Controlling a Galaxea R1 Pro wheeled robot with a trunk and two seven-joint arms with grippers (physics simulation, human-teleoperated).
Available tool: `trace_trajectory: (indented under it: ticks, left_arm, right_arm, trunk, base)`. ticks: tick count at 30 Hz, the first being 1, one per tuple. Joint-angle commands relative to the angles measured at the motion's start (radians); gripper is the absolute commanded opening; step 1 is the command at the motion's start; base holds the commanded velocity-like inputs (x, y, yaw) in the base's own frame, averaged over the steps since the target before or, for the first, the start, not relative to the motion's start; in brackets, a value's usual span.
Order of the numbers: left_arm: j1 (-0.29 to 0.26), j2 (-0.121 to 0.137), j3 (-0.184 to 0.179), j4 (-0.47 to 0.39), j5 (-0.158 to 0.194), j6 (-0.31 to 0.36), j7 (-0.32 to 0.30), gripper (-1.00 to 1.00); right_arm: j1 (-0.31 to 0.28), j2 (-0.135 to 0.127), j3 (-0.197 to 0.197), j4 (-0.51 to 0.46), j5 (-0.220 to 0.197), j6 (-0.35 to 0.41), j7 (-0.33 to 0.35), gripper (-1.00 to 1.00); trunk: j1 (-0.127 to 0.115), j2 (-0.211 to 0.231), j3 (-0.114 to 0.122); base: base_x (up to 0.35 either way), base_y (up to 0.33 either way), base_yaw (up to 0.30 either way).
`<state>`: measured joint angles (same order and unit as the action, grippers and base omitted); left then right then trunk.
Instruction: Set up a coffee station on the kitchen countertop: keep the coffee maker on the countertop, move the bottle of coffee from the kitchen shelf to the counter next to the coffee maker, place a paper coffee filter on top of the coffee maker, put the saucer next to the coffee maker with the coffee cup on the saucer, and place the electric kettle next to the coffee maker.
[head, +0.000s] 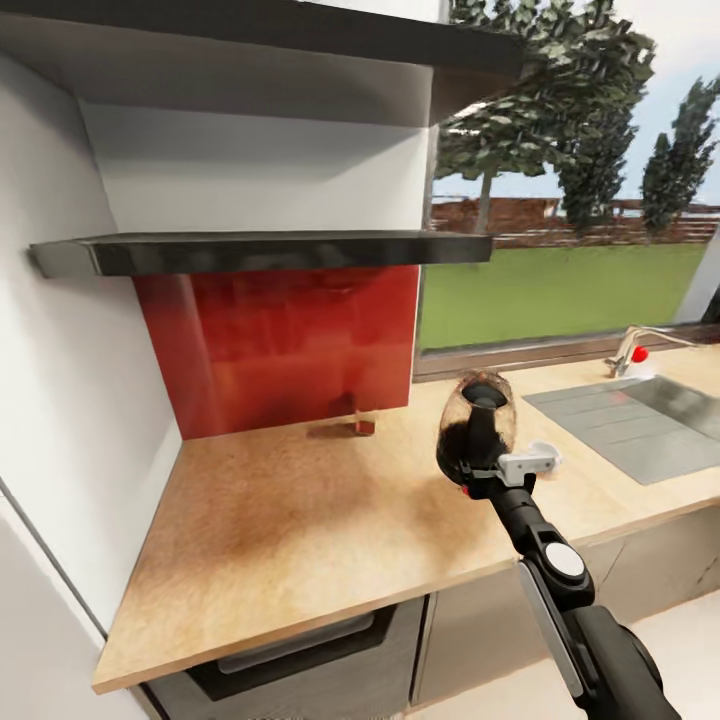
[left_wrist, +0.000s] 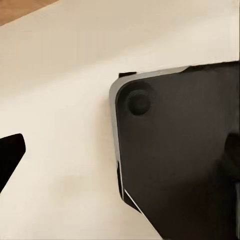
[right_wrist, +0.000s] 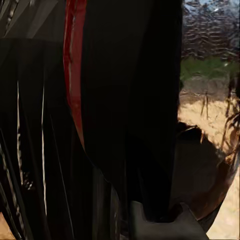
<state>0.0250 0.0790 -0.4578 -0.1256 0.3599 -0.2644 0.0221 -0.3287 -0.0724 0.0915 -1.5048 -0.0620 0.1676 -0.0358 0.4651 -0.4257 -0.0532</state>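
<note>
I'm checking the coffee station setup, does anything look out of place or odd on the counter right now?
Yes: the electric kettle isn't standing on the kitchen countertop. The right pincer holds it by the handle above the worktop, left of the steel sink. No spills or damage show.

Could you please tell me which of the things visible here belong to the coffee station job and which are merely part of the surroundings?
Part of the job:
- electric kettle, held by the right gripper
- kitchen countertop

Just surroundings:
- steel sink and its tap
- red backsplash panel
- dark wall shelf
- window
</note>
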Motion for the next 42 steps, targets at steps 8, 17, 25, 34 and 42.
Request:
trace_trajectory:
  ticks: [8, 17, 25, 34, 42]
  left_arm:
    - [-0.004, 0.031, -0.005, -0.043, 0.006, -0.168, 0.002, 1.00]
    - [-0.003, 0.031, -0.007, -0.034, 0.005, -0.170, 0.002, 1.00]
    - [-0.004, 0.032, -0.006, -0.034, 0.005, -0.169, 0.002, 1.00]
    - [-0.004, 0.033, -0.005, -0.033, 0.007, -0.168, 0.003, 1.00]
    - [-0.004, 0.032, -0.005, -0.032, 0.007, -0.168, 0.002, 1.00]
  right_arm:
    - [-0.001, 0.000, 0.002, -0.002, -0.005, 0.006, -0.004, -1.00]
    - [-0.001, 0.002, 0.005, 0.000, -0.005, 0.006, -0.004, -1.00]
    - [-0.001, 0.002, 0.005, 0.000, -0.005, 0.006, -0.004, -1.00]
    - [-0.002, 0.003, 0.005, 0.001, -0.005, 0.006, -0.004, -1.00]
    - [-0.001, 0.003, 0.005, 0.003, -0.004, 0.006, -0.004, -1.00]
  trunk:
    - [0.000, -0.002, 0.001]
    - [0.000, -0.002, 0.001]
    - [0.000, -0.002, 0.001]
    - [0.000, -0.002, 0.001]
    - [0.000, -0.002, 0.001]
  base:
    - [-0.259, -0.171, -0.262]
    - [-0.021, -0.137, -0.262]
    - [0.038, -0.265, -0.240]
    - [0.181, -0.233, -0.160]
    - [0.238, -0.190, -0.082]
